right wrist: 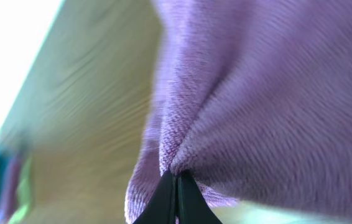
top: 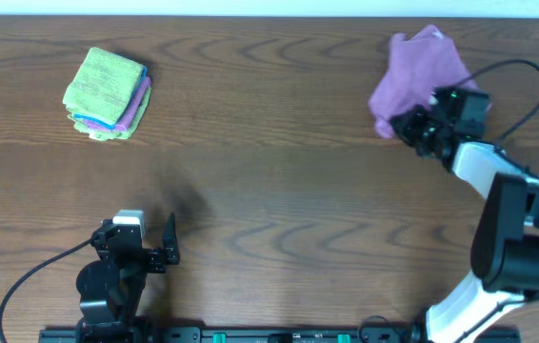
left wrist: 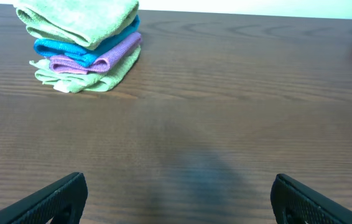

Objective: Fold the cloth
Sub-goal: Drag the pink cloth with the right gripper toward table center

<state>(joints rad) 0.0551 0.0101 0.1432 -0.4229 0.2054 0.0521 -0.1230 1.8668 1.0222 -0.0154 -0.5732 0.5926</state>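
A: What do we see of the cloth to be folded?

B: We see a purple fuzzy cloth (top: pixel 417 76) bunched into a loose, uneven lump at the far right of the brown wooden table (top: pixel 269 171), close to its far edge. It is not flat. In the right wrist view its nap fills most of the picture (right wrist: pixel 257 93), with creases running down to one point.

A: What is at that point?

B: The right gripper (right wrist: pixel 176 186). Its two black fingers are pressed together on a pinch of the purple fabric. From overhead we find this gripper at the lump's near right side.

A: And the other arm?

B: The left gripper (left wrist: pixel 179 202) sits at the near left of the table, well apart from the cloth. Its jaws are spread wide with only bare wood between them.

A: Anything else on the table?

B: A stack of folded cloths (top: pixel 108 93) lies at the far left. In the left wrist view (left wrist: pixel 86 46) we count green on top, then blue, purple and green.

A: What can we not make out?

B: The gripper covers the lump's near right corner from overhead, and we cannot tell whether the cloth rests fully on the wood. The left side of the right wrist view is blurred. In the left wrist view the picture's right edge shows only a sliver of purple.
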